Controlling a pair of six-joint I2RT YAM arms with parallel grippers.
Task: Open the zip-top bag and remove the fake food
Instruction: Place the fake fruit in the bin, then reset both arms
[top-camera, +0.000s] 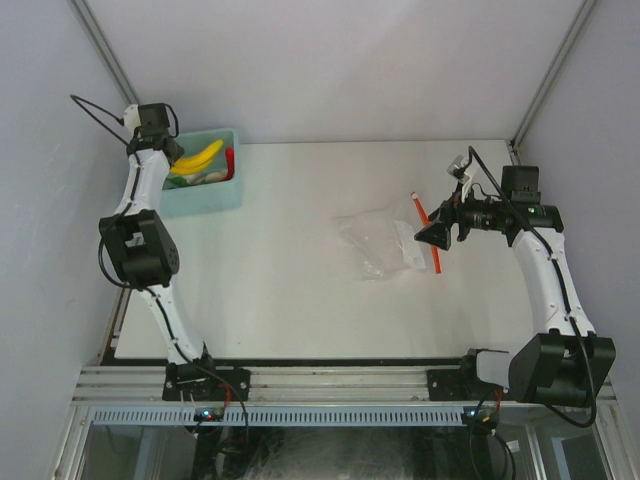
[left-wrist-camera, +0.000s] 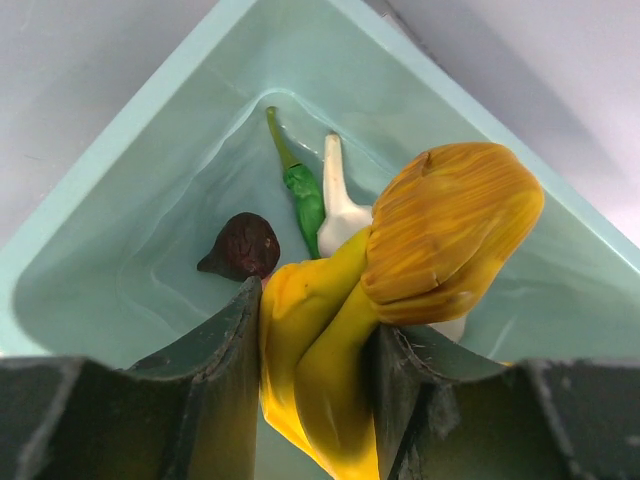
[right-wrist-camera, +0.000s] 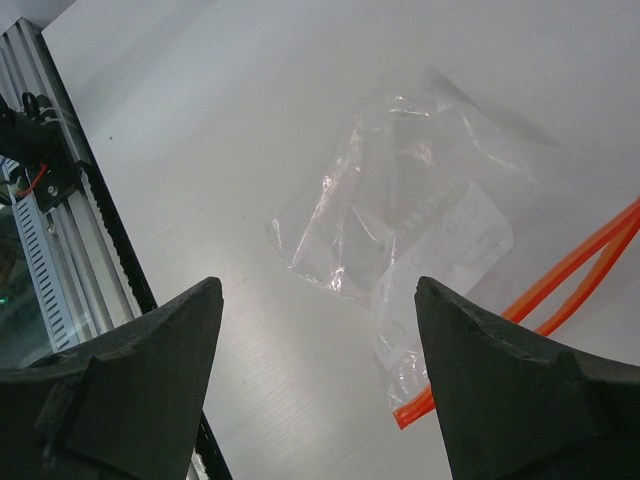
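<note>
the left gripper (left-wrist-camera: 318, 315) is clamped on the yellow banana (left-wrist-camera: 450, 230), held over the teal bin (top-camera: 215, 195) at the far left corner of the table (top-camera: 300, 300). the fingers (left-wrist-camera: 225, 380) press the fruit's lower stretch from both sides while its thick end juts up over the bin's floor. more of the fake food lies in the bin: a green piece (left-wrist-camera: 303, 195) and a whitish piece (left-wrist-camera: 335, 195) side by side, a dark brown piece (left-wrist-camera: 245, 245), possibly a fig, just left of them, and a red piece (top-camera: 229, 160) against the right wall. the zip-top bag (top-camera: 385, 240) lies flat and crinkled towards the table's right edge, about midway between near and far edges, its red-orange zip strip (top-camera: 428, 235) on the side nearest that edge and its white label (right-wrist-camera: 465, 235) facing up. the right gripper (right-wrist-camera: 320, 285) hovers above the bag with its jaws spread wide, grasping nothing.
</note>
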